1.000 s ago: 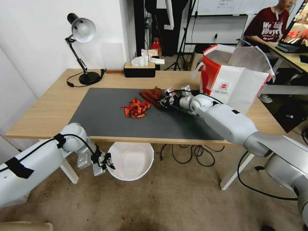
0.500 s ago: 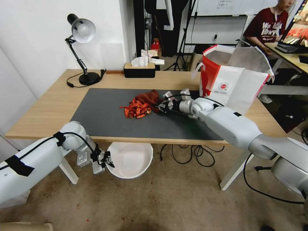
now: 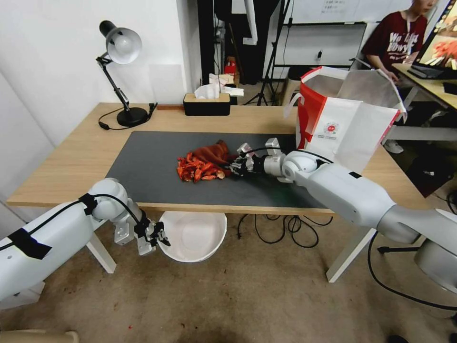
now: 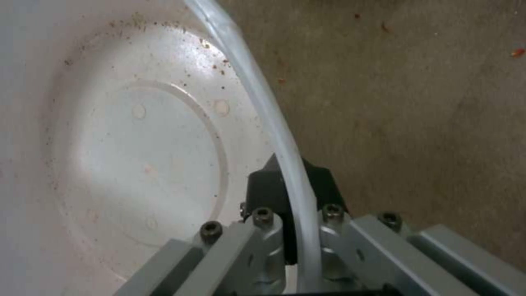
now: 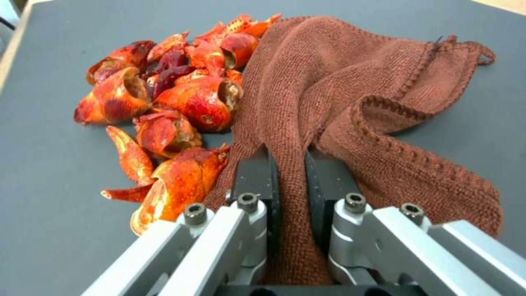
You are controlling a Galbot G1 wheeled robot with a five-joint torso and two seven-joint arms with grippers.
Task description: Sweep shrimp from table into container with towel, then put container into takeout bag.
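- Right gripper (image 5: 290,172): fingers pinched on a fold of the towel (image 5: 351,94), low over the table (image 3: 71,157).
- Shrimp (image 5: 164,107): heaped just beyond the fingertips, touching the towel's edge.
- Left gripper (image 4: 290,193): clamped on the container (image 4: 131,135) rim, below the table edge.
- Takeout bag (image 3: 342,114): upright behind the right arm.

Right end effector (image 3: 234,166) reaches forward, fingers pinched closed; left end effector (image 3: 157,237) hangs low, clamped
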